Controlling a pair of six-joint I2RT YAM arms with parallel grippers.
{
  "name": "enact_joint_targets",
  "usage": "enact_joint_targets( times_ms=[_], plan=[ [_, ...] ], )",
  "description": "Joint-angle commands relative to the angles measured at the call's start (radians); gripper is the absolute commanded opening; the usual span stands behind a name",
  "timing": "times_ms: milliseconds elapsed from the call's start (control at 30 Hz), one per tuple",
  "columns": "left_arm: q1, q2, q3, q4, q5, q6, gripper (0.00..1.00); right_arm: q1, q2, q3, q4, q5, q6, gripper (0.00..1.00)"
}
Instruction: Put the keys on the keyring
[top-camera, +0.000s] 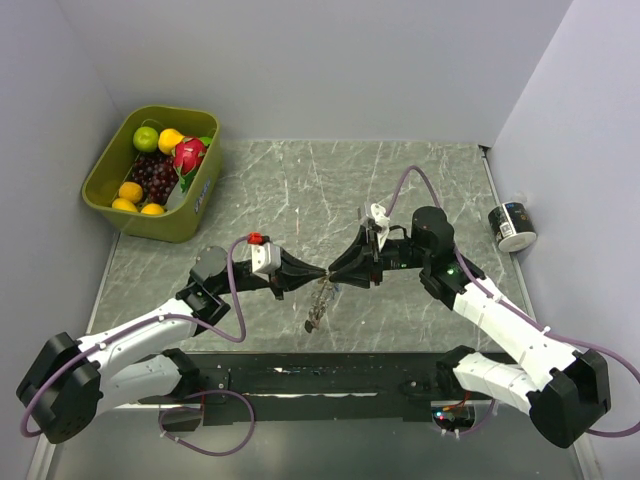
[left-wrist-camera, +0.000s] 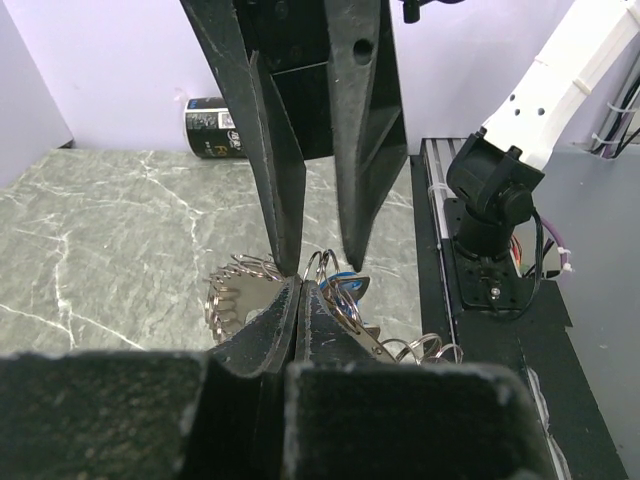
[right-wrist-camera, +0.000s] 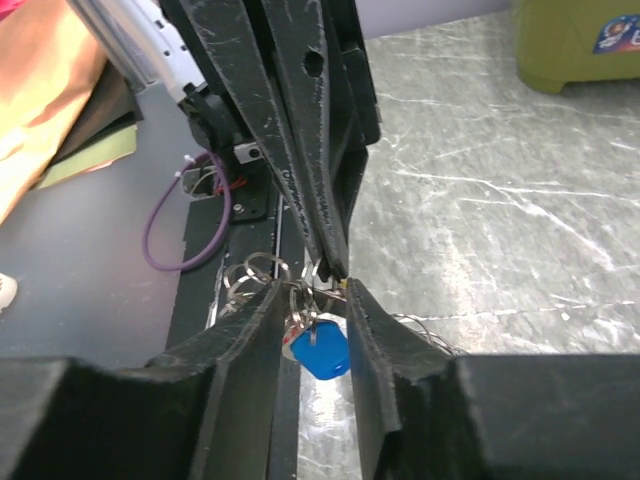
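i have the left gripper (top-camera: 320, 274) pinched on the keyring (left-wrist-camera: 238, 278), jaws together on the wire, holding it up off the worktop (top-camera: 300, 180) around the middle, toward the near edge, so the loops hang free and steady for the other arm. the right gripper (right-wrist-camera: 312, 295) meets it tip to tip, jaws apart with the blue key (right-wrist-camera: 320, 352) hanging below and the keyring's wire in the gap; i cannot tell whether the pads touch it. i judge this as set-up for threading: one side anchors, the other works a key. more keys (top-camera: 316, 312) dangle beneath the tips
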Motion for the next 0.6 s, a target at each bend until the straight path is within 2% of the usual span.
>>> enact_joint_targets(
  times_ms=[0,133,267,333,433,567],
  plan=[
    [0.003,0.0,0.047,0.112,0.007,-0.019,0.01,-0.001,-0.015,-0.003,0.001,0.052,-0.03,0.33],
    [0.003,0.001,0.048,0.134,0.021,-0.035,0.01,-0.001,-0.023,-0.008,-0.005,0.072,-0.025,0.27],
    [0.003,0.001,0.053,0.136,0.026,-0.042,0.01,-0.002,-0.031,-0.015,-0.009,0.107,-0.019,0.14],
    [0.003,-0.008,0.048,0.139,0.027,-0.049,0.01,-0.001,-0.029,-0.009,-0.017,0.11,-0.022,0.13],
    [0.005,-0.018,0.037,0.158,0.021,-0.052,0.01,-0.002,-0.038,-0.021,-0.008,0.12,-0.02,0.01],
    [0.003,-0.031,0.05,0.11,0.021,-0.044,0.01,-0.001,-0.041,0.0,-0.037,0.135,-0.03,0.0]
  ],
)
